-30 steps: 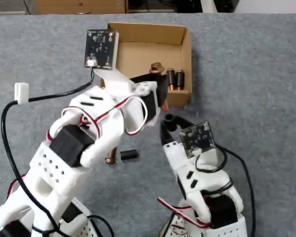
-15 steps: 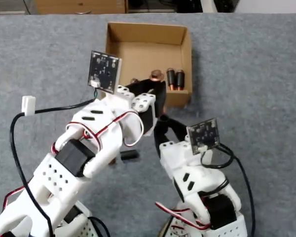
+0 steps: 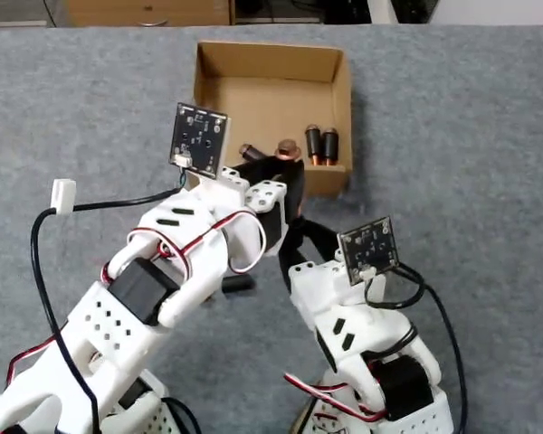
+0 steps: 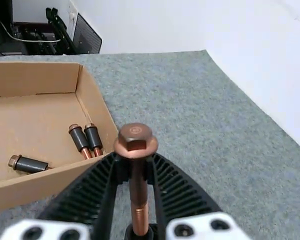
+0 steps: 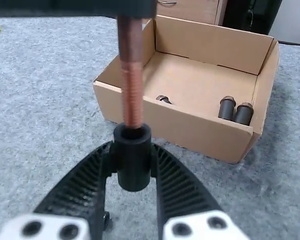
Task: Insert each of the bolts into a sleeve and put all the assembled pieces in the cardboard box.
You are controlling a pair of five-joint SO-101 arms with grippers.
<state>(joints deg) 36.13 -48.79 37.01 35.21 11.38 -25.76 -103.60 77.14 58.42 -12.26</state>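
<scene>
- A spare sleeve (image 3: 238,284), short and black, lay on the grey surface (image 3: 452,136) just beside the left arm.
- The left gripper (image 4: 135,167) had its fingers clamped on a copper-coloured bolt (image 4: 137,185). The bolt was held upright just in front of the cardboard box (image 3: 271,56), with its flanged hex head on top, a smooth shank below and threads toward the lower end.
- Directly under it, the right gripper (image 5: 133,162) had its fingers closed around a black cylindrical sleeve (image 5: 133,150). The sleeve stood upright with its open end up, and the bolt's threaded tip sat in the mouth of its bore.
- The cardboard box was open-topped and rested on the surface behind both grippers.
- Inside it, a single assembled piece (image 3: 251,151) lay on its side near the front wall, toward the left.
- A pair of assembled pieces (image 3: 321,145) lay side by side near the front right corner, black sleeves with copper ends showing.
</scene>
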